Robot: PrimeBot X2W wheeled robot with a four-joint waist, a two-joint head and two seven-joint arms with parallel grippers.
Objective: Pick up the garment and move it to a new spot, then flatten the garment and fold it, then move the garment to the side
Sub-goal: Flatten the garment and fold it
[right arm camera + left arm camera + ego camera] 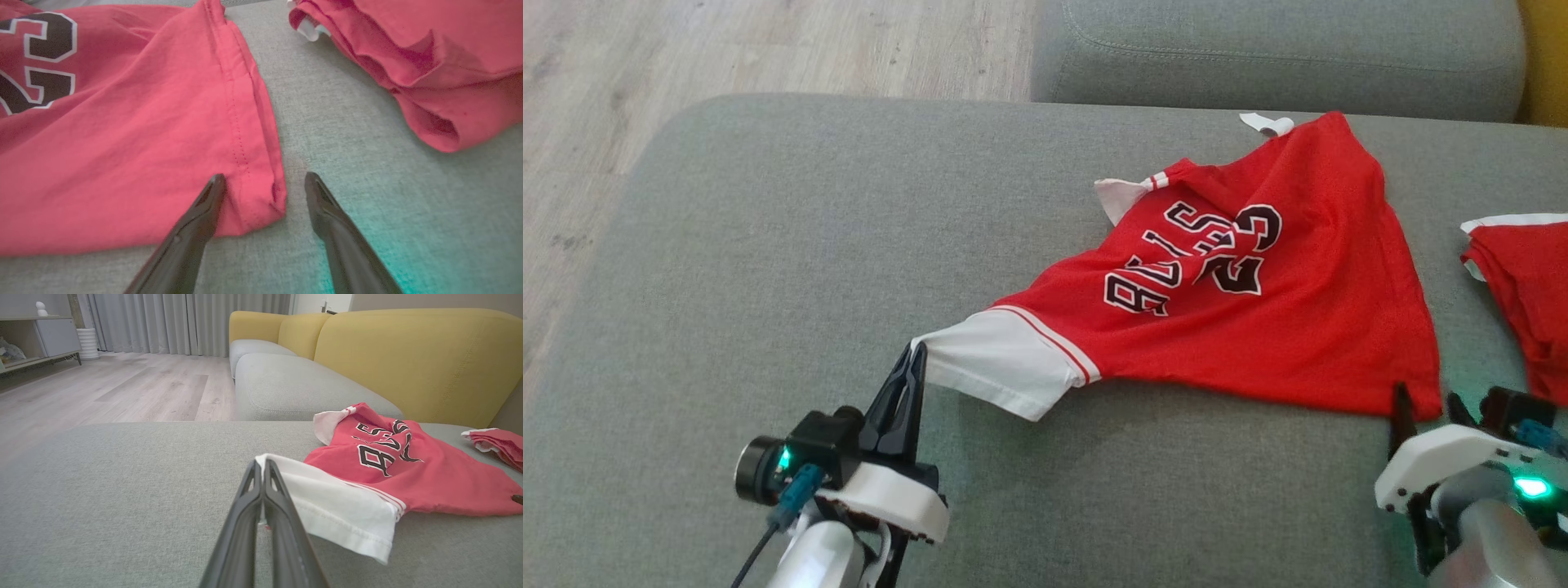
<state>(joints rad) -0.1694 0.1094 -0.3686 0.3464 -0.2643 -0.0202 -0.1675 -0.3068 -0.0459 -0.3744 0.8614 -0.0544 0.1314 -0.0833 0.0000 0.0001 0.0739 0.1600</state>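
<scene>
On a grey sofa seat (768, 245) a red jersey (1298, 327) lies spread toward 3 o'clock in the head view, beside a second red garment (1527, 286). The left gripper (915, 355) is clamped on its white sleeve (1005, 367) at 8 o'clock; the right gripper (263, 176), fingers apart, straddles the hem corner at 5 o'clock

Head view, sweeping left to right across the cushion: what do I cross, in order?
Left gripper, shut on the sleeve's edge → white sleeve → red jersey → right gripper, open at the jersey's near right corner → second red garment at the right edge.
</scene>
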